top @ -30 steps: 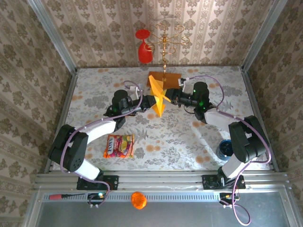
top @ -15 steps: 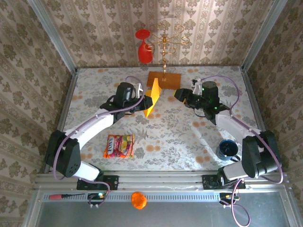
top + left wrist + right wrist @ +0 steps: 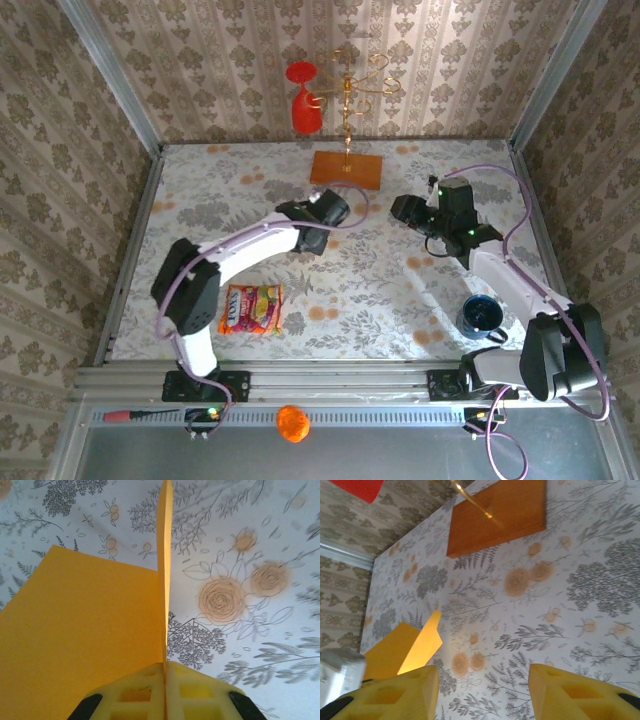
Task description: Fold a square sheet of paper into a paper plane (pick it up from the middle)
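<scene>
At the bottom centre of the left wrist view, the left gripper (image 3: 164,669) is clamped tight on the folded yellow-orange paper plane (image 3: 85,630), which rises from the pinch and fans left, while the right gripper (image 3: 481,692) stands part-open and empty, the plane at its view's lower left.

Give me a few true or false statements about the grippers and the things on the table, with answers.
1. The left gripper is shut on the folded yellow paper. True.
2. The right gripper grips the paper as well. False: it is open and holds nothing.
3. The snack packet lies flat on the table. True.
4. The red glass stands on the table. False: it hangs from the gold stand.
</scene>
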Robot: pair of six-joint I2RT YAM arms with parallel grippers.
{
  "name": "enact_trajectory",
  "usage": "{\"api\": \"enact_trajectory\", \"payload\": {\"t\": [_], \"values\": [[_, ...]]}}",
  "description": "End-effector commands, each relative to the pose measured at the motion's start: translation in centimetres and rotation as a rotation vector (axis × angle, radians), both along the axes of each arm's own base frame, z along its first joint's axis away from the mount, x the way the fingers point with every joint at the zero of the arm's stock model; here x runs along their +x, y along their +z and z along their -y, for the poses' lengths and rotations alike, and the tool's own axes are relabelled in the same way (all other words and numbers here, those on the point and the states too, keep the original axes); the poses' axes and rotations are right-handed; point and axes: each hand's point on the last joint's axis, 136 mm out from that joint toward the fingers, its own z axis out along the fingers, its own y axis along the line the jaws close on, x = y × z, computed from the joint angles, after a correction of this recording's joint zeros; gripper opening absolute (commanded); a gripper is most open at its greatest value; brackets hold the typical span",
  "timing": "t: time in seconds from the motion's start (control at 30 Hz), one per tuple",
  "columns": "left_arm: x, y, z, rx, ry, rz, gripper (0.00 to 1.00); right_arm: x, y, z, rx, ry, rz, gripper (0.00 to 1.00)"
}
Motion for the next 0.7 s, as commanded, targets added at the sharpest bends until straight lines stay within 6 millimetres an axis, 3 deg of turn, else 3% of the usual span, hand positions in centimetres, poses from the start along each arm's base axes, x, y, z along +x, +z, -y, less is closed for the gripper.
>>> {"api": "enact_trajectory", "payload": {"t": [0.0,0.27,0.43,0.67], "values": [[0.3,0.4,-1.0,0.251,-0.046,0.069,0.08,-0.7,-0.9,1.7,-0.041,-0.059,-0.028,0.51],[-0.1,-1.5,3.2,0.439,-0.165,0.153,0.09,-1.2,-2.1,4.5,-0.036,-0.156,-0.063,0.51],[-0.8,-3.2,5.4,0.529,-0.25,0.165,0.12,-1.2,-2.5,4.9,-0.026,-0.165,-0.074,0.51],[-2.0,-6.0,7.3,0.51,-0.323,0.112,0.17,-1.1,-2.8,5.2,-0.017,-0.174,-0.081,0.51]]}}
